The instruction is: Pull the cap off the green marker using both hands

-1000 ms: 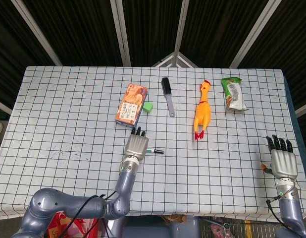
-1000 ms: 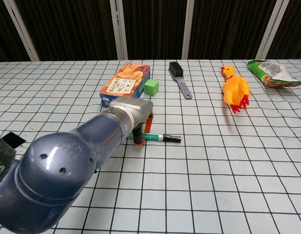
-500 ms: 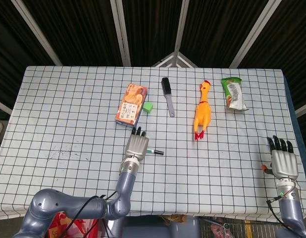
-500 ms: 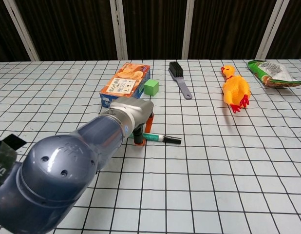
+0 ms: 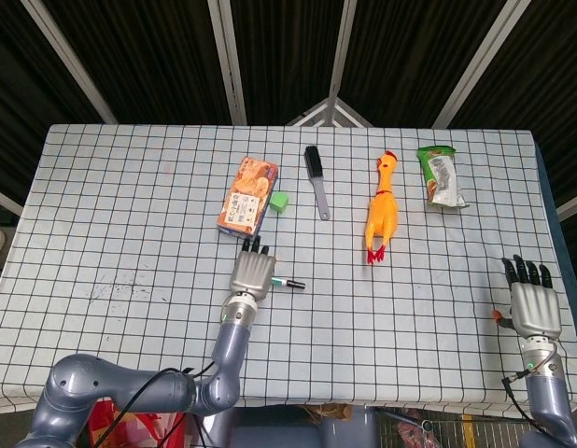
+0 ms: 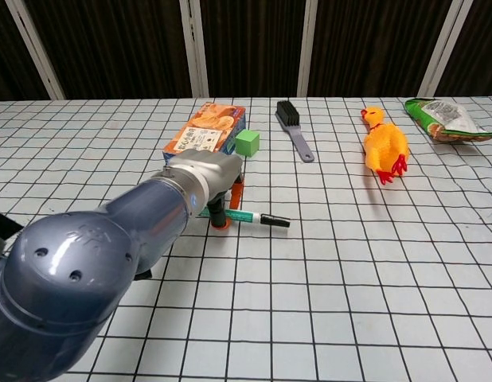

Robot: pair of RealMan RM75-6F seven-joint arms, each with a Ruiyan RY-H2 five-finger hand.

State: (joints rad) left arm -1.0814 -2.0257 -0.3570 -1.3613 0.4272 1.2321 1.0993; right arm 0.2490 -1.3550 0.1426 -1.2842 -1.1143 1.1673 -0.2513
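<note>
The left hand (image 5: 253, 273) pinches the green marker (image 6: 250, 216) at its body end, so the black cap (image 6: 278, 221) stays free for pulling. The right hand (image 5: 532, 303) rests far away near the table edge, empty, fingers apart

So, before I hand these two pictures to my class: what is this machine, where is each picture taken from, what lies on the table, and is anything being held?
It is a robot with two arms, each ending in a mechanical hand, steered remotely by a person. One picture looks down from its head, the other looks forward from its chest, so the big grey shape there is its own left arm.

On the checked table lie a green marker with a black cap, an orange box, a small green cube, a black brush, a yellow rubber chicken and a green packet.

The left hand is at the marker's green end and appears to grip it, though the fingers hide the contact. The right hand rests open at the table's far right edge, holding nothing. The cap is on.
</note>
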